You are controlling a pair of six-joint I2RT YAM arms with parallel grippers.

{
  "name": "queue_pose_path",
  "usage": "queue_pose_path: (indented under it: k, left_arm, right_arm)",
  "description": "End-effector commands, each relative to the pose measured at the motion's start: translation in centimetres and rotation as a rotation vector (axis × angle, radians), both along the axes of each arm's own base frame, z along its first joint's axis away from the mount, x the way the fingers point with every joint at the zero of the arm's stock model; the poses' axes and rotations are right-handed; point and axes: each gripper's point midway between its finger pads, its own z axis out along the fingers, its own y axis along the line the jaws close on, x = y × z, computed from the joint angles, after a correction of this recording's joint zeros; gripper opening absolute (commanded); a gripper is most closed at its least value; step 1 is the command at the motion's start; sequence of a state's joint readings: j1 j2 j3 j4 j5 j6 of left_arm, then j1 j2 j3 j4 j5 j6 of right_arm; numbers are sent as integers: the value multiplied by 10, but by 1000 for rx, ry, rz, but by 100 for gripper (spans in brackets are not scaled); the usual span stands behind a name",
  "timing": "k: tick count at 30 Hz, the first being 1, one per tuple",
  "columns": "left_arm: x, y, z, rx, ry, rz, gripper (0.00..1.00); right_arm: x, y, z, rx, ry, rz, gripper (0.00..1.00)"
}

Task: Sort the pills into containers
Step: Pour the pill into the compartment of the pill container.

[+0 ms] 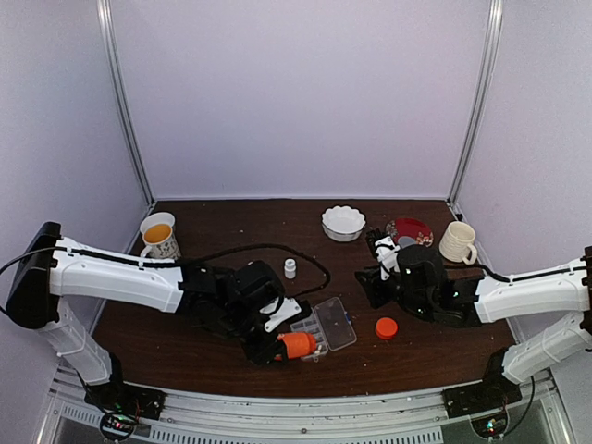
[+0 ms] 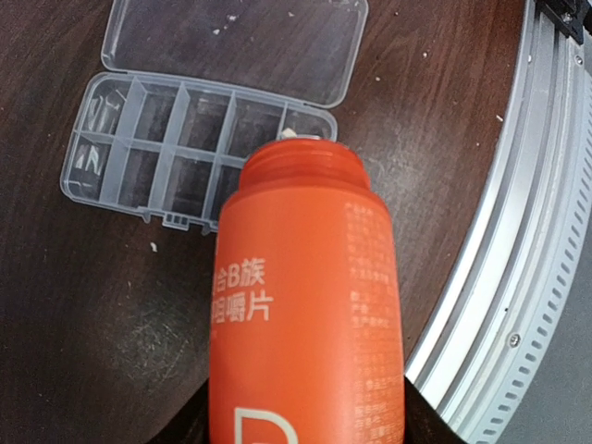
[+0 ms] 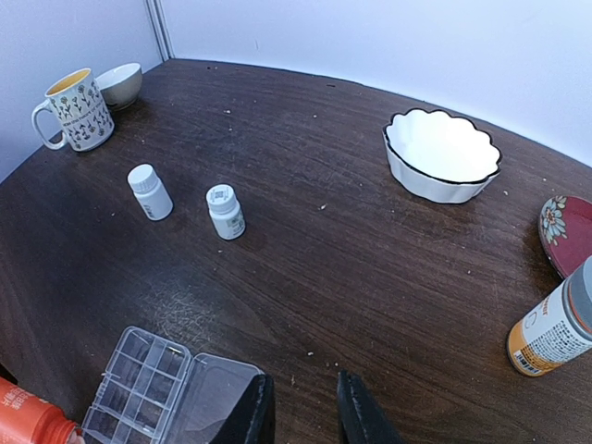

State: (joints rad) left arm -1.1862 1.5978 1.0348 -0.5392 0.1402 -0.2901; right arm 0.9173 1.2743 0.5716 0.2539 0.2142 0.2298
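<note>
Two grippers are recorded. The left gripper (image 1: 275,346) is clamped on an orange bottle (image 2: 305,305), which is held tipped with its uncapped mouth over one corner of the organiser box (image 2: 76,185). In the left wrist view, dark fingers are seen on either side of the bottle's base. The right gripper (image 3: 305,413) hangs to the right of the box and apart from it, its fingers slightly parted with nothing between them.

The box lies open, with its clear lid (image 2: 240,46) folded flat beside the cells (image 2: 199,120). Only the left wrist view shows the cells closely. Of the pills (image 2: 289,135), one pale pellet is made out at the bottle's mouth, above the corner cell. Whether the other cells hold any cannot be told. A pale speck (image 2: 153,247) lies on the table just beside the box's latch edge.

Only the top view shows an orange cap (image 1: 387,327), lying on the table near the box's right side. The right wrist view shows a small white bottle (image 3: 150,191) and a second white bottle (image 3: 226,212), both upright beyond the box. A scalloped white bowl (image 3: 442,154) is noted well beyond the box.
</note>
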Motion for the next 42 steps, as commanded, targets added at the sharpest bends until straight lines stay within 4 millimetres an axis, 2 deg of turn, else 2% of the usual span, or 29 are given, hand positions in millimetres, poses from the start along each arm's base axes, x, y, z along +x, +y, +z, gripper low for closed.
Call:
queue_pose_path:
  k: [1,3,7,11,15,17,19,22,26,30,33,37,40,42]
  left_arm:
    - [-7,-5,2,-24,23,-8,0]
    - [-6,-1,-6,10,26,-5,0]
    - [-6,-6,10,-23,16,-5,0]
    - [-7,3,-4,37,23,-3,0]
    - [-7,-8,13,-36,14,-15,0]
    - [-6,-2,2,-12,9,-6,0]
    - [-7,-1,-1,33,20,-14,0]
    - [-7,-7,12,-7,13,-20,0]
    - [-7,0,-4,44,10,-20,0]
    - [-7,-10,5,2,21,-28,0]
    - [-5,-4,-5,40,9,-22,0]
    - [-3,-13,23,-24,-12,-25,0]
    - [-1,-5,8,3,-26,-16,0]
    - [-3,-5,6,38,-4,-24,0]
  right_arm:
    - [6,2,10,2,-21,-6,24]
    - [6,3,10,3,-19,-4,24]
    - [6,3,9,1,-17,-2,24]
    - [6,3,9,1,-16,-2,24]
    - [6,3,8,-2,-16,-2,24]
    - [6,3,9,-2,-17,-3,24]
    - [6,3,8,-2,-17,-3,24]
    - [6,3,8,-2,-15,-3,24]
    - [6,4,8,-1,-14,0,24]
    - [6,5,7,-4,-10,2,24]
    - [6,4,7,-3,-12,-1,24]
    - [6,4,7,-6,-12,0,24]
    - [6,5,7,-5,-11,0,24]
    - [6,4,7,-4,-11,1,24]
